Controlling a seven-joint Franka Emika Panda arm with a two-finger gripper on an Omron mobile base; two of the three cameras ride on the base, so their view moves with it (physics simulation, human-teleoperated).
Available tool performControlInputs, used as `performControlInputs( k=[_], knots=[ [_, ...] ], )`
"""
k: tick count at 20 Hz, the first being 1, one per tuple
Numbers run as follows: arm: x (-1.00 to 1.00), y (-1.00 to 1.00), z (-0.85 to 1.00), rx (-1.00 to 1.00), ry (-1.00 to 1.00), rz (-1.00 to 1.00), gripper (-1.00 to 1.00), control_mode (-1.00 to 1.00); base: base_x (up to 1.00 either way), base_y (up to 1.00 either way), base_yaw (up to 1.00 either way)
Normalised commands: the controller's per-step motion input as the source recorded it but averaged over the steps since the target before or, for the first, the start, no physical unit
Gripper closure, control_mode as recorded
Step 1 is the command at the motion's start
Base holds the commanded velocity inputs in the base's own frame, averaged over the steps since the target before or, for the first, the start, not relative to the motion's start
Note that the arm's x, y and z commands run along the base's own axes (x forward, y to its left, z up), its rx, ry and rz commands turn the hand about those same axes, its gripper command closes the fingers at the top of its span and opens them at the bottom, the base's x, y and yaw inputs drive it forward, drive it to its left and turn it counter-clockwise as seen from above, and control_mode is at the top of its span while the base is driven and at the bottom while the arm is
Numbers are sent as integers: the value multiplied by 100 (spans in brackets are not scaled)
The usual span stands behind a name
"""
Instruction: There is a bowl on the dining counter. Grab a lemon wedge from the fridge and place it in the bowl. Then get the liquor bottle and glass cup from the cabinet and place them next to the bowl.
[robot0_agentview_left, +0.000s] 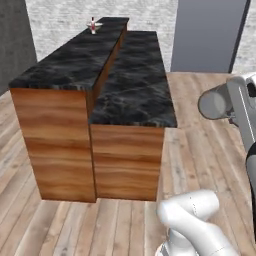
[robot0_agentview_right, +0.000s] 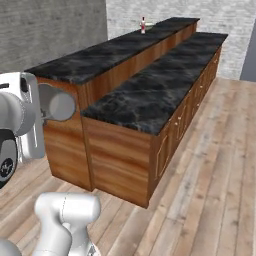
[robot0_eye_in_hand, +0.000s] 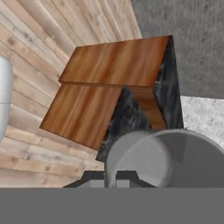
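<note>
Apart from a white logo on the robot arm, no lettering, label, brand mark, number or sign is showing legibly anywhere in these views. The dining counter (robot0_agentview_left: 130, 85) is presenting only veined black marble and bare wood grain, and the small liquor bottle (robot0_agentview_left: 93, 25) standing at its far end is appearing too small for any label to be read.

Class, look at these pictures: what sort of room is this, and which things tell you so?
Probably a kitchen or bar area: a two-level marble-topped counter on plank flooring, with a bottle at its far end.
</note>
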Motion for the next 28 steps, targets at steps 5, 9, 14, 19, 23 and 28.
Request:
performControlInputs(
  k=[5, 9, 14, 19, 23, 28],
  knots=[
    [0, 0, 0, 0, 0, 0, 100, 100, 1, 100, 17],
    [0, 0, 0, 0, 0, 0, 100, 100, 15, 100, 16],
    [0, 0, 0, 0, 0, 0, 100, 100, 31, 100, 11],
    [0, 0, 0, 0, 0, 0, 100, 100, 47, 100, 7],
    [0, 0, 0, 0, 0, 0, 100, 100, 67, 100, 2],
    [0, 0, 0, 0, 0, 0, 100, 100, 96, 100, -7]
  ],
)
